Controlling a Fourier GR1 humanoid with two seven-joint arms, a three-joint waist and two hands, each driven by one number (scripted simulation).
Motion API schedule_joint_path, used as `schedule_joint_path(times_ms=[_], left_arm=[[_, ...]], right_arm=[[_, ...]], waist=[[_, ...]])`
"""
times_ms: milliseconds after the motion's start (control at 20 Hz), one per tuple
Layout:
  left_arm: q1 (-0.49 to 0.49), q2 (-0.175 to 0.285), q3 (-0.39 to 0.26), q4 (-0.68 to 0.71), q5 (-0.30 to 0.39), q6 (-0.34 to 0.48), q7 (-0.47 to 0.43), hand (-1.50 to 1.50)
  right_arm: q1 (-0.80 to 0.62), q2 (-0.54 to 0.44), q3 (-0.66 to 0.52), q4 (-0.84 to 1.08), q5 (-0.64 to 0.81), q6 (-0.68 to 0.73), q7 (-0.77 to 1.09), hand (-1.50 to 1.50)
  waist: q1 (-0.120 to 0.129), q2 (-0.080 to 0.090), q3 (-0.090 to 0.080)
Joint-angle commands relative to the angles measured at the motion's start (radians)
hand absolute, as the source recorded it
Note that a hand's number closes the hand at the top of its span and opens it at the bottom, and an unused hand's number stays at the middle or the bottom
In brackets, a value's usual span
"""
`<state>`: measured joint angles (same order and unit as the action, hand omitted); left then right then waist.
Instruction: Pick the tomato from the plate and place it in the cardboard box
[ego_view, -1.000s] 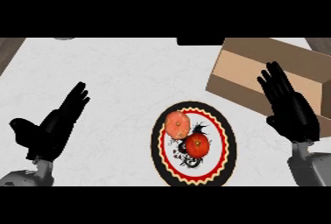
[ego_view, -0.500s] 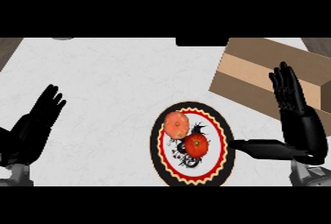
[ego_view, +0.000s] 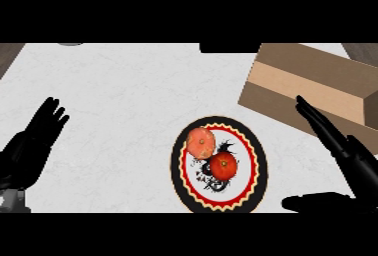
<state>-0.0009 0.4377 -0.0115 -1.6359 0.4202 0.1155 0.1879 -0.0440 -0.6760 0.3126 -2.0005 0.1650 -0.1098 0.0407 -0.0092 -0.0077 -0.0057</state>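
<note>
- The tomato (ego_view: 223, 165) lies on the patterned plate (ego_view: 258, 167), just beside a paler orange fruit (ego_view: 201, 141); nothing holds it.
- The right hand (ego_view: 347, 152) is empty, with fingers straight and thumb spread wide. It is near the plate's right, probably readying a grasp.
- The left hand (ego_view: 31, 147) rests open and empty at the left edge.
- The cardboard box (ego_view: 310, 82) stands near the plate, so the carry looks short.

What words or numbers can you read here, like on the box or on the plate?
None: no words, numbers, brands or signs can be read anywhere.
cardboard box: plain brown sides, no print or label showing.
plate: only a black swirly drawing in the middle and a red and yellow zigzag rim; these are decoration, not letters.
</note>
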Motion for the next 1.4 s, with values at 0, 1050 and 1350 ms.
schedule_joint_path(times_ms=[0,1050,1350], left_arm=[[-0.004,0.017,0.015,-0.004,0.003,-0.014,0.005,0.00],[0.050,-0.038,0.021,-0.063,-0.044,-0.039,0.024,0.00],[-0.038,-0.069,0.051,0.079,-0.061,-0.066,0.000,0.00]], right_arm=[[-0.055,-0.113,0.078,-0.064,0.138,0.096,0.258,-1.50],[-0.423,0.262,0.316,0.063,0.072,0.533,1.031,-1.50],[-0.411,0.243,0.231,0.016,0.034,0.614,1.041,-1.50]], waist=[[0.018,0.002,-0.002],[0.021,0.006,0.005],[0.007,0.008,0.005]])
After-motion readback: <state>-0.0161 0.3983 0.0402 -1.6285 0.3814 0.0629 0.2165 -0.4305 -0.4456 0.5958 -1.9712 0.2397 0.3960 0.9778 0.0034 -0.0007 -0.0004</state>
